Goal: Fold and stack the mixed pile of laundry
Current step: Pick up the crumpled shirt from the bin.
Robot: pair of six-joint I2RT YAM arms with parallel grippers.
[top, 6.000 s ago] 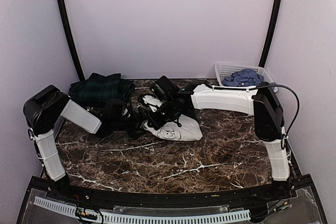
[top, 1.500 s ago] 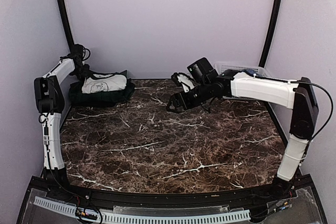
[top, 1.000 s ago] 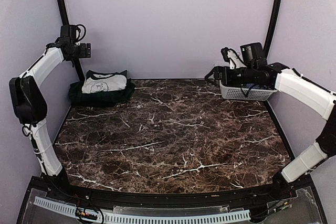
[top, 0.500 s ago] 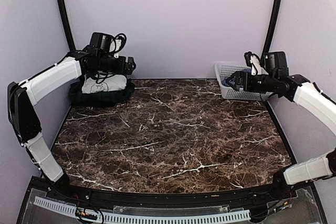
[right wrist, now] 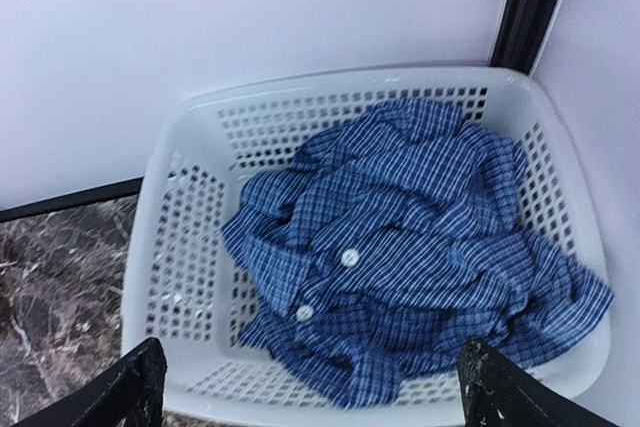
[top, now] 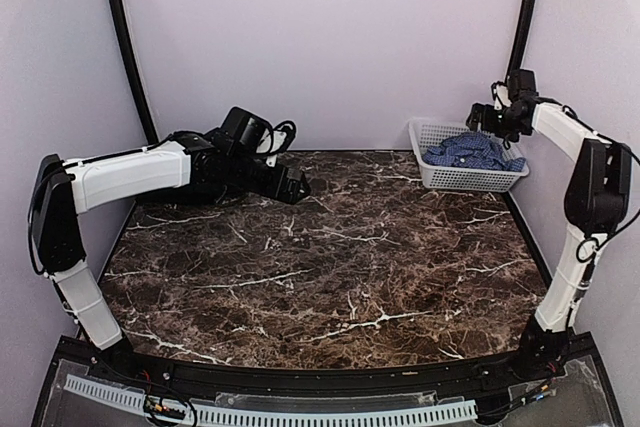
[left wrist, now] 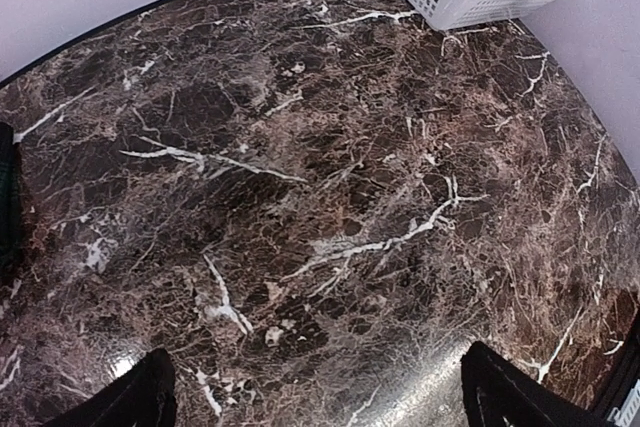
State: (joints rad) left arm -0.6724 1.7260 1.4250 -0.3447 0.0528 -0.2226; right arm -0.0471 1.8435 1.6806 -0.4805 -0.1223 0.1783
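Only the right wrist view shows buttons (right wrist: 348, 257) on the blue-check shirt (right wrist: 420, 247) crumpled in the basket (right wrist: 180, 247); left claw (top: 297, 188) and right claw (right wrist: 310, 372) gape wide, empty

Dark marble-pattern tabletop (top: 330, 267), white veining, glare seen along the near edge. White lattice basket (top: 465, 180) is seated on the far right corner, near the back wall. A sliver of dark green cloth (left wrist: 5, 197) is seen at far left, mostly cropped.
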